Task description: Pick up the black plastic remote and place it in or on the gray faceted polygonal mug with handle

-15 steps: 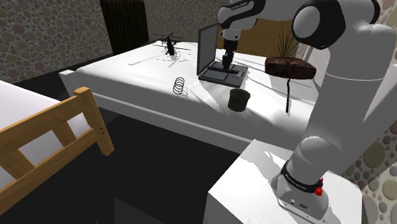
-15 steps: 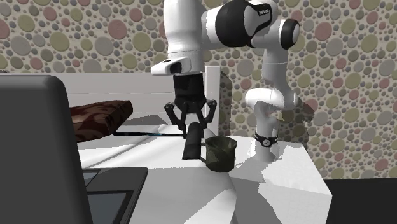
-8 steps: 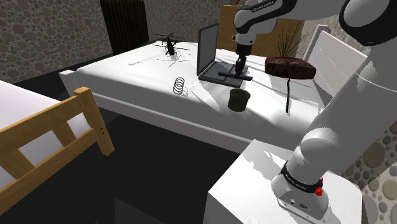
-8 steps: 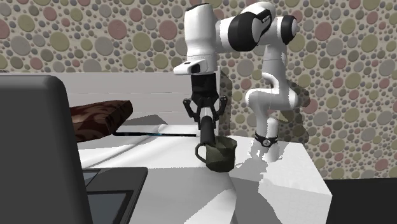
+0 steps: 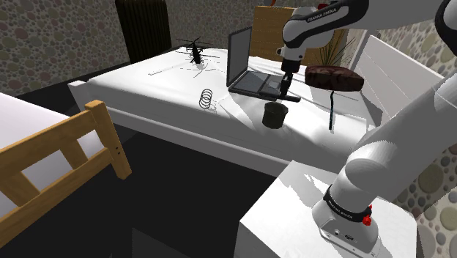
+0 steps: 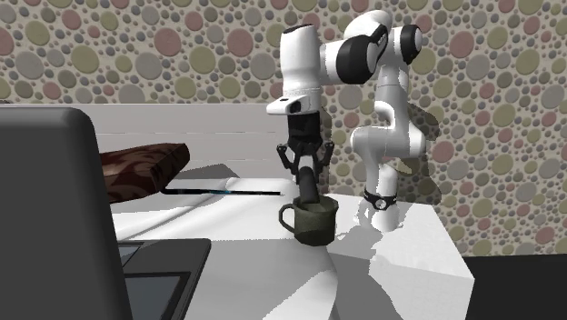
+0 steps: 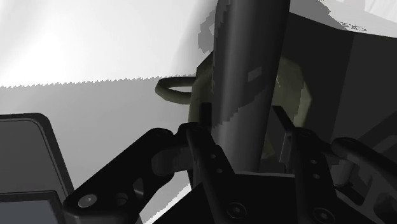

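Note:
My gripper (image 5: 286,82) is shut on the black remote (image 5: 285,91), which is held nearly level in the fingers. It hovers just above the dark grey-olive faceted mug (image 5: 275,114) on the white bed (image 5: 168,91). In the second exterior view the gripper (image 6: 306,166) holds the remote (image 6: 310,187) straight over the mug (image 6: 314,222), and the remote's near end reaches about the level of the rim. The mug's handle (image 6: 287,216) points to that view's left. In the wrist view the remote (image 7: 245,70) is clasped between both fingers (image 7: 205,122), with the mug (image 7: 300,95) behind it.
An open laptop (image 5: 245,69) stands beside the mug, toward the shoulder view's left. A wire coil (image 5: 207,97) and a small black helicopter-like object (image 5: 195,53) lie further left. A brown slab and a thin stick lie flat to the right. A wooden frame (image 5: 62,150) stands at lower left.
The gripper has carried the remote from above the laptop toward the shoulder view's right, ending over the mug. The mug has not moved.

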Controlling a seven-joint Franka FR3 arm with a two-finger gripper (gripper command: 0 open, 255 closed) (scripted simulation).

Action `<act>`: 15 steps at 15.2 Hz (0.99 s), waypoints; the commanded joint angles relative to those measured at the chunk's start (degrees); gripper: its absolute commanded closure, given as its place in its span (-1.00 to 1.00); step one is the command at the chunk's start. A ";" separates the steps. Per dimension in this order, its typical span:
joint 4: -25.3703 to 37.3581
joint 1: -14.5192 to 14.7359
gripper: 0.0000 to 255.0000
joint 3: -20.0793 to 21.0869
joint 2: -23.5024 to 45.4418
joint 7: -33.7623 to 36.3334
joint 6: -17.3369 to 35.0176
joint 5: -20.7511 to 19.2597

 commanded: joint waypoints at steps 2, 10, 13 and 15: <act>-1.90 -0.09 1.00 -0.32 0.50 -0.33 2.40 0.00; -4.72 -0.04 1.00 -0.85 2.14 -0.89 6.77 0.37; -4.72 -0.04 1.00 -0.85 2.14 -0.89 6.77 0.37; -4.72 -0.04 1.00 -0.85 2.14 -0.89 6.77 0.37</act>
